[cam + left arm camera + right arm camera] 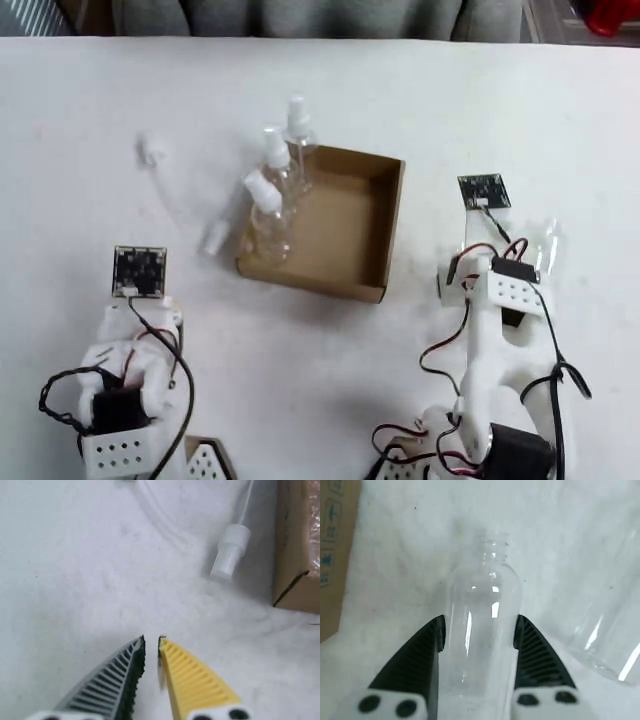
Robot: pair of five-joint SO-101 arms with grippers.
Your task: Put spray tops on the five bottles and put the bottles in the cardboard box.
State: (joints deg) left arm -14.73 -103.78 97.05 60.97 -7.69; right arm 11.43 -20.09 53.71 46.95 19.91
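While the right gripper [479, 622] pinches the capless bottle [482, 590], neck pointing away, the left gripper [151, 640], nearly closed and empty, sits nearer the spray top [230, 550].

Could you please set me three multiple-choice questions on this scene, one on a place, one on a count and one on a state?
1. Where does the loose spray top nearest the box lie?
A. In the box
B. On the table beside the box
C. Screwed onto a neck

2. How many topped bottles does the high view show?
A. One
B. Three
C. Five

3. What is the state of the held bottle in the right gripper?
A. Topped
B. Bare-necked
C. Crushed flat

Answers:
1 B: the spray top lies on the white table, just off the box's outer wall.
2 B: three white tops stand in a row at the box's left edge.
3 B: its threaded neck is open, with nothing on it.
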